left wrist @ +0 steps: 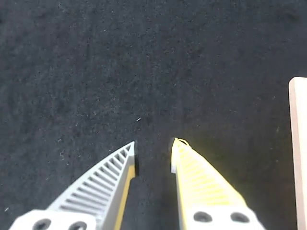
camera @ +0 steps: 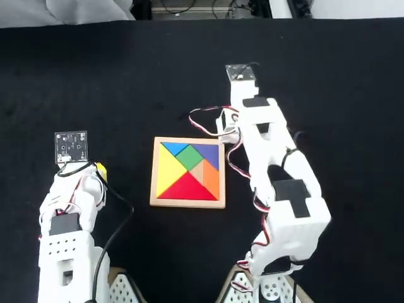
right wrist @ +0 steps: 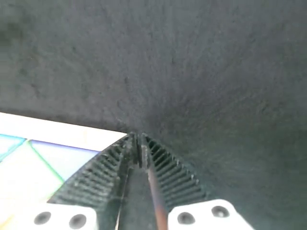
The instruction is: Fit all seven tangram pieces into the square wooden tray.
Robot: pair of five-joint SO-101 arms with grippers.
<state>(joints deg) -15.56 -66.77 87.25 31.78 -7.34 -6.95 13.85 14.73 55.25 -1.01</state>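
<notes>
The square wooden tray [camera: 187, 203] lies mid-table with seven pieces flat inside it: yellow [camera: 166, 173], red [camera: 187, 187], blue [camera: 175, 149], green [camera: 190, 158], purple [camera: 207, 153], orange [camera: 212, 178] and tan [camera: 198, 171]. My left gripper [left wrist: 153, 146] hangs over bare black cloth left of the tray, open, with nothing between its grey and yellow fingers; the tray's edge [left wrist: 298, 153] shows beside it. My right gripper [right wrist: 139, 143] is shut and holds nothing, its tips just off the tray's rim [right wrist: 62, 129] near a far corner.
Black cloth [camera: 328, 95] covers the whole table. The right arm [camera: 278, 170] stretches along the tray's right side, its red and white cables [camera: 211, 123] looping near the tray's far right corner. The left arm [camera: 66, 221] stands at the near left.
</notes>
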